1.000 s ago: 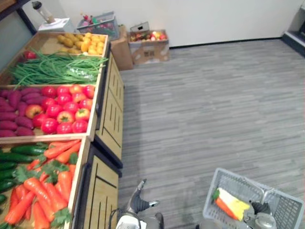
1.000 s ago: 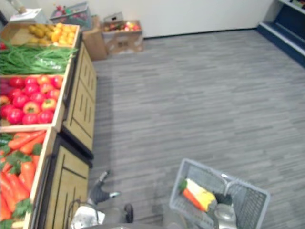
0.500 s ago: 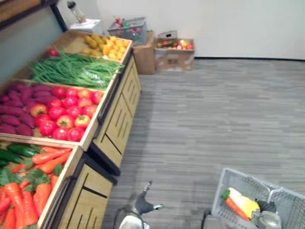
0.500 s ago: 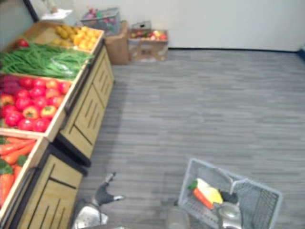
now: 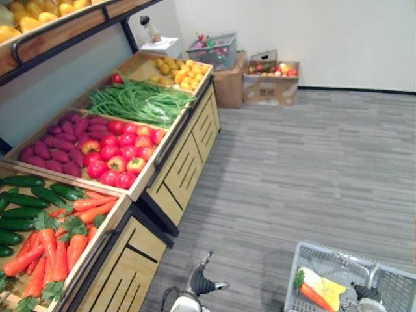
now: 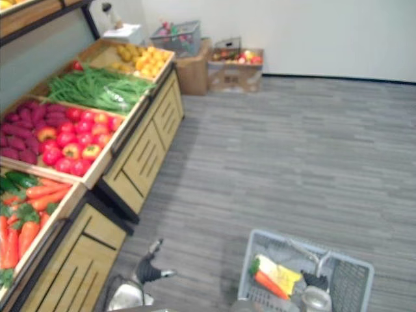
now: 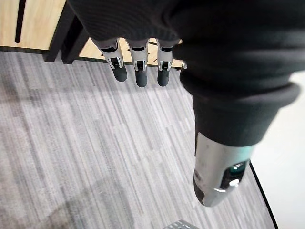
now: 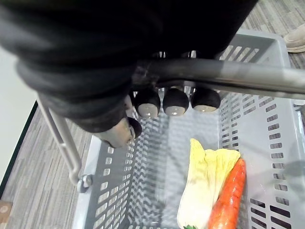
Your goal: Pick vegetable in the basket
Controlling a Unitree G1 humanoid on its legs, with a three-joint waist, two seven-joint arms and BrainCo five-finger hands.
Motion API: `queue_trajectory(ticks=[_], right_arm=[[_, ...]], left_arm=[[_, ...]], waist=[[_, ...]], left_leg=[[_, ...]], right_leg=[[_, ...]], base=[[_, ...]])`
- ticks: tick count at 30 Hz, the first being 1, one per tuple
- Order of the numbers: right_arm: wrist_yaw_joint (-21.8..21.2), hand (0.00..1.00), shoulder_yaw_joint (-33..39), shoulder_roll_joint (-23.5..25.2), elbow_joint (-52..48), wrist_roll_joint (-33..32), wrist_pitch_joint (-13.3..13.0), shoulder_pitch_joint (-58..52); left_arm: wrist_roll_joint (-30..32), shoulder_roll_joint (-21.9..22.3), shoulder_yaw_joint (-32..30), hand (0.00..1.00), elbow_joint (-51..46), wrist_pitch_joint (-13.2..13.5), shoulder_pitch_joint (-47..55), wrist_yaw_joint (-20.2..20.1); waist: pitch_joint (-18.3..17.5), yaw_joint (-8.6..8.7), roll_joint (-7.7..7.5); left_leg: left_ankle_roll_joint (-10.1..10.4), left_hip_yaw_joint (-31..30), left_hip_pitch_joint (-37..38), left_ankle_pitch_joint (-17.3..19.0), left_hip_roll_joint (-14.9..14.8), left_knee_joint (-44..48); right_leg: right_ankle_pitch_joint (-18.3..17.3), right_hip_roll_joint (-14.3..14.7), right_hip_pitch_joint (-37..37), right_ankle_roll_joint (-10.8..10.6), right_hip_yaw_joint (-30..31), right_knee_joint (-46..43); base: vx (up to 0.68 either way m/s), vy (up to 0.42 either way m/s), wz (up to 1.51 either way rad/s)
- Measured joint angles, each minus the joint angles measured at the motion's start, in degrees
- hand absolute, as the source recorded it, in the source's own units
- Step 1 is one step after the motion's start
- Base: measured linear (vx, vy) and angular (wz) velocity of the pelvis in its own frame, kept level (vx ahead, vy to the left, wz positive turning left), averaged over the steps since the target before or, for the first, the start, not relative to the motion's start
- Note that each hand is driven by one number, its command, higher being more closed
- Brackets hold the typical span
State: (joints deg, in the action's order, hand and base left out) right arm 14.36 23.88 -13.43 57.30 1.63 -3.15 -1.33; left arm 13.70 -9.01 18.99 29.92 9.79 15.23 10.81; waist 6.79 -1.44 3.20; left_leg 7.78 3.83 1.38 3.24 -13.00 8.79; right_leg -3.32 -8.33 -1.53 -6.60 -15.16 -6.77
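Carrots [image 5: 52, 250] and cucumbers [image 5: 26, 208] lie in the wooden stand [image 5: 182, 175] at the left. The left hand [image 5: 203, 285] hangs over the floor, fingers [image 7: 141, 76] straight and released. The right hand [image 8: 174, 101] has its fingers clenched round the handle [image 8: 238, 74] of the grey basket [image 8: 114, 186], which holds a single carrot [image 8: 228, 195] and a pale cabbage [image 8: 202, 183].

Pale wooden display cabinets w/ black slots [image 5: 187, 168] line the left side. At their far end are two brown cardboard boxes [image 5: 268, 92] and a grey mesh crate [image 5: 213, 52], by the white wall [image 5: 325, 32]. Grey striped carpet floor [image 5: 312, 175] throughout, w/ a person's beige shoe [image 8: 296, 39] on it.
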Motion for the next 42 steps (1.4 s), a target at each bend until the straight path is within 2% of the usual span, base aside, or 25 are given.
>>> queue_trajectory(ticks=[2, 7, 10, 14, 16, 17, 18, 19, 23, 34, 42], right_arm=[[0.0, 1.00, 0.0, 0.2, 0.2, -0.5, 0.0, 0.5], [-1.0, 1.00, 0.2, 0.8, 2.1, -0.8, 0.0, 1.0], [-1.2, 1.00, 0.5, 1.3, 2.2, -2.4, -0.1, 0.4], [-2.6, 1.00, 0.5, 2.3, 2.9, -2.9, -0.2, -0.2], [-3.5, 1.00, 0.6, 2.5, 4.3, -2.9, -0.4, -1.0], [-3.8, 1.00, 1.1, 2.9, 4.5, -2.9, -0.6, -1.3], [-4.2, 1.00, 1.8, 3.1, 5.0, -2.8, -0.6, -1.7], [-4.7, 1.00, 2.2, 3.2, 5.5, -2.7, -0.6, -1.7], [-5.3, 1.00, 2.9, 3.2, 6.7, -1.7, -0.6, -2.1], [-5.4, 1.00, 5.5, 5.5, 10.2, -1.7, -0.6, -2.3], [-5.6, 1.00, 5.5, 5.7, 11.1, -2.6, -0.6, -2.8]], left_arm=[[0.1, 0.0, -1.7, 0.00, 2.2, -0.2, -0.6, 0.1], [2.5, -0.4, -8.4, 0.00, 11.9, -1.5, -2.1, 0.6], [4.8, -0.9, -11.5, 0.00, 19.4, -1.7, -3.9, 1.3], [6.7, -2.4, -15.4, 0.00, 27.9, -3.3, -5.3, 1.3], [8.0, -2.9, -17.3, 0.00, 30.6, -4.7, -6.1, 0.5], [8.9, -3.0, -17.6, 0.00, 31.4, -5.6, -6.1, -0.3], [10.0, -2.7, -17.8, 0.00, 31.7, -5.9, -6.1, -0.9], [10.2, -2.5, -17.8, 0.00, 31.7, -6.1, -6.1, -1.3], [11.1, -1.7, -20.1, 0.00, 33.3, -6.3, -6.6, -2.3], [8.8, 1.7, -27.8, 0.00, 35.7, -7.0, -6.6, -1.1], [4.8, 2.5, -28.1, 0.00, 36.5, -7.4, -6.6, -0.9]], waist=[[0.0, -0.12, 0.49], [0.3, -0.02, 0.05], [0.0, 0.22, 0.31], [-0.6, 1.46, -0.86], [-1.1, 1.52, -1.56], [-1.5, 1.52, -1.21], [-1.8, 1.58, -1.93], [-2.2, 1.60, -1.45], [-2.2, 1.72, -1.61], [-2.2, 1.84, -1.82], [-2.2, 2.13, -1.84]], left_leg=[[0.5, 0.3, -0.1, 1.4, 0.4, 0.2], [0.5, 4.3, 3.1, 6.4, 1.8, 0.4], [0.4, 6.7, 4.4, 9.1, 2.9, -0.4], [0.2, 8.2, 5.8, 9.0, 4.6, -1.9], [0.2, 8.4, 6.4, 9.0, 4.8, -2.5], [0.2, 8.4, 7.0, 9.0, 4.7, -2.8], [0.2, 8.4, 7.0, 9.0, 4.7, -3.0], [0.2, 8.4, 7.2, 9.0, 4.7, -3.2], [0.2, 8.3, 8.0, 9.0, 4.7, -3.9], [0.2, 8.2, 9.0, 9.0, 4.8, -4.8], [0.2, 8.1, 9.0, 9.0, 4.5, -4.8]], right_leg=[[1.5, -0.1, 0.1, -0.5, 0.7, 1.5], [4.0, -1.0, 1.2, -2.3, 5.3, 4.3], [5.7, -1.5, 1.2, -3.4, 7.9, 6.6], [7.3, -2.9, 1.9, -4.2, 9.2, 9.0], [7.3, -2.9, 2.3, -4.3, 9.4, 9.4], [7.4, -2.8, 3.0, -4.4, 9.2, 10.0], [7.5, -2.8, 3.1, -4.5, 9.1, 10.3], [7.9, -2.7, 3.3, -4.4, 9.0, 10.6], [8.0, -2.6, 4.8, -4.5, 8.4, 12.3], [8.2, -2.6, 5.8, -4.5, 7.6, 12.9], [8.2, -2.3, 5.8, -4.5, 7.6, 13.1]], base=[[0.05, 0.128, -0.18], [0.03, 0.186, -0.42], [0.00, 0.150, -0.50], [0.00, 0.086, -0.20], [0.04, 0.034, -0.08], [0.06, 0.010, 0.01], [0.07, 0.010, 0.01], [0.07, 0.011, 0.01], [0.05, 0.008, 0.03], [0.02, 0.003, 0.01], [-0.01, -0.001, 0.00]])
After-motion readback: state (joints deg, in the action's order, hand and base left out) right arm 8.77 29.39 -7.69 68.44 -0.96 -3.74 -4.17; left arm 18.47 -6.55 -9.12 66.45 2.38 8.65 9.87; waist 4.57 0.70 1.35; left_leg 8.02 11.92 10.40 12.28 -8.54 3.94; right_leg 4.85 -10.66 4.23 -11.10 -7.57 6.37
